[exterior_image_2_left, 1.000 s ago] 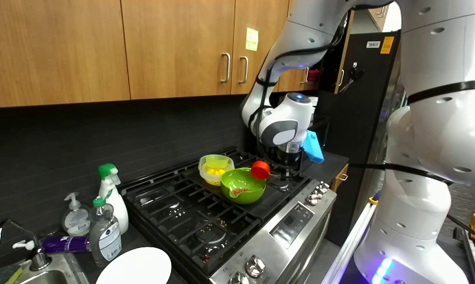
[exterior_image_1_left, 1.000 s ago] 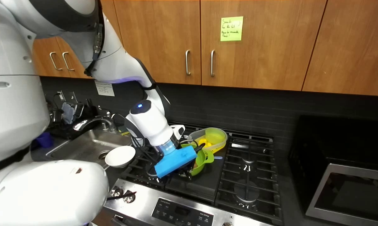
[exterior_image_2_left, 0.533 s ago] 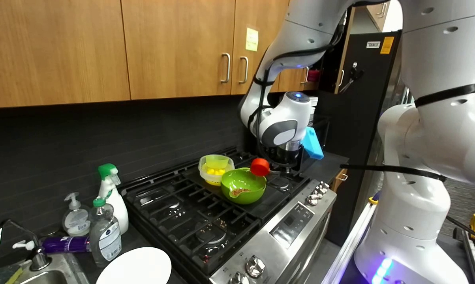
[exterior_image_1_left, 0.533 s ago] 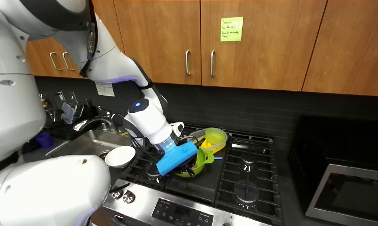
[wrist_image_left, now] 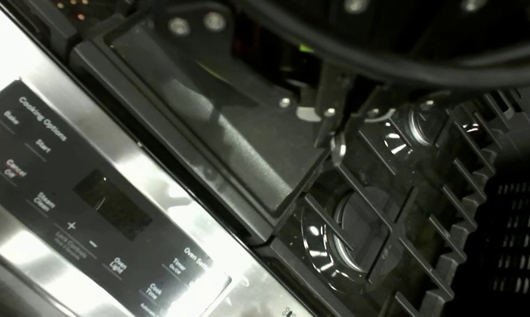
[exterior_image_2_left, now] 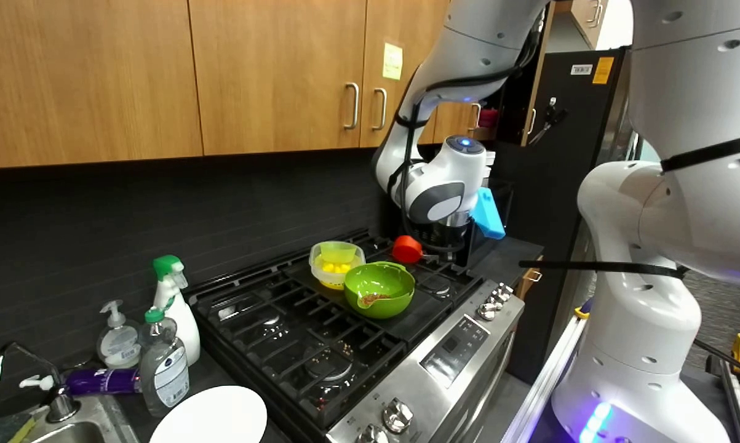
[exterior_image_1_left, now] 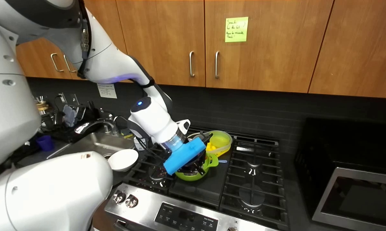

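My tool point(wrist_image_left: 334, 132) stands narrow, its jaws pinched together on the handle point(exterior_image_2_left: 430, 257) of a red cup point(exterior_image_2_left: 407, 249). That cup hangs in the air close to the rim of a green bowl point(exterior_image_2_left: 383, 282); whether any of it reaches over the bowl I cannot tell, nor which way its mouth faces. A blue block point(exterior_image_1_left: 184, 156) sits on my wrist point(exterior_image_1_left: 152, 123), just beside the tool. The bowl has reddish-brown bits point(exterior_image_2_left: 374, 299) at the bottom and stands on a flat dark plate point(exterior_image_1_left: 196, 194) in the middle of the stove point(exterior_image_1_left: 141, 208). Just beside it, a clear tub point(exterior_image_2_left: 315, 271) holds yellow things point(exterior_image_2_left: 336, 268), too small to name. A pale blue strip point(exterior_image_1_left: 222, 161) lies near both. Farther out, a white dish point(exterior_image_2_left: 210, 415) sits on the bench point(exterior_image_2_left: 216, 369) by the sink point(exterior_image_1_left: 95, 144), near a soap bottle point(exterior_image_2_left: 165, 372) and a spray bottle point(exterior_image_2_left: 184, 323) with a green trigger. On the stove's opposite side stands a black appliance point(exterior_image_1_left: 356, 192) with a steel-edged window. Wooden cabinets point(exterior_image_1_left: 266, 61) hang above, one bearing a yellow-green note point(exterior_image_1_left: 236, 29).
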Robot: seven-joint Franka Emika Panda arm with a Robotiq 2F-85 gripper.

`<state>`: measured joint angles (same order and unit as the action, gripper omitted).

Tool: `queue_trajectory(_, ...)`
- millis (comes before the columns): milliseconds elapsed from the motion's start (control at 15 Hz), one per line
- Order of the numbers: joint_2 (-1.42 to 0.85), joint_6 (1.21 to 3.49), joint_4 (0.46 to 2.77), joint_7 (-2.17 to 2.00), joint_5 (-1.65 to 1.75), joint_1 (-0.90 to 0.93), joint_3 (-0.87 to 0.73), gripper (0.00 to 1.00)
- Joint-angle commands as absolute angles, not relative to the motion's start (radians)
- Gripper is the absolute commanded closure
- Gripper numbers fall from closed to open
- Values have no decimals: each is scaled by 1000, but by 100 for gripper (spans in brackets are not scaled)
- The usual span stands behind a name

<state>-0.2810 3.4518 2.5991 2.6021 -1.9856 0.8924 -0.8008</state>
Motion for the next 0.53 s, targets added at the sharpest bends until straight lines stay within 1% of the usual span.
queue_trajectory(0, -404, 3461, 2584, 2602, -1995, 1023, -920, 99)
queue_trajectory(200, -481, 3461, 2594, 2602, -2002, 1111, -996, 99)
queue_trajectory(467, -547, 3459, 2608, 2601, -1989, 1165, -1040, 99)
